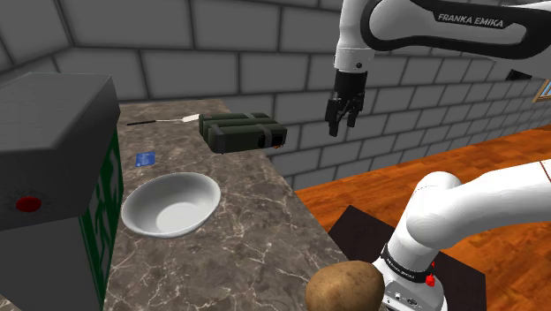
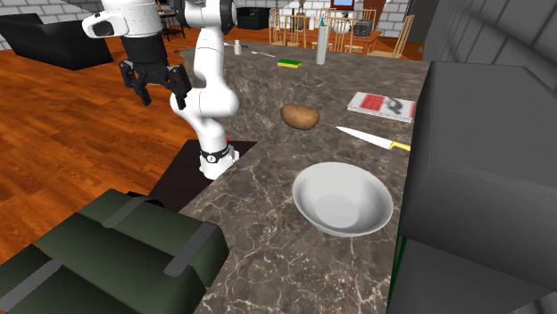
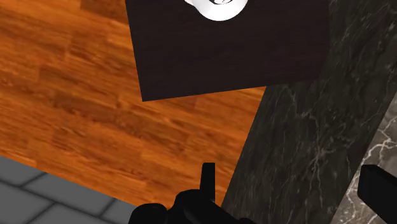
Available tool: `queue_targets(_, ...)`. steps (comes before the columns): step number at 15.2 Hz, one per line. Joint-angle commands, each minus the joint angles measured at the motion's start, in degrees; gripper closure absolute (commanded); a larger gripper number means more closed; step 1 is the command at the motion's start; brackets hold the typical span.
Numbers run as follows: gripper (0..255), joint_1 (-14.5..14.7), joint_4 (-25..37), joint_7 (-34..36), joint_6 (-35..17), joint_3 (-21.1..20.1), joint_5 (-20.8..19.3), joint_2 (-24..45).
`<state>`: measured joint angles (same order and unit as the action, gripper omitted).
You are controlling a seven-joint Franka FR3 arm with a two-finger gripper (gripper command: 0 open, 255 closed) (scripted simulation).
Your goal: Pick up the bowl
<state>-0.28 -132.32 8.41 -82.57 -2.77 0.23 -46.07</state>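
Observation:
A plain white bowl sits upright and empty on the dark marble counter. My black gripper hangs high in the air, off the counter's edge and over the wooden floor, well away from the bowl. Its fingers stand apart and hold nothing. In the wrist view the gripper looks down on the floor, the dark stand top and the counter's edge.
A dark green case lies on the counter beyond the bowl. A tall grey box stands beside the bowl. A potato, a knife and a blue card also lie there.

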Motion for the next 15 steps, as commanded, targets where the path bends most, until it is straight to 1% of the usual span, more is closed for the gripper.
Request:
queue_targets(1,0,0.0,0.0,0.0,0.0,0.0,0.0,0.0)
queue_targets(8,0,3.2,-1.6,2.7,-9.8,-2.4,9.0,6.9)
queue_targets(15,0,6.6,-0.2,3.7,-19.4,-4.9,17.5,15.6)
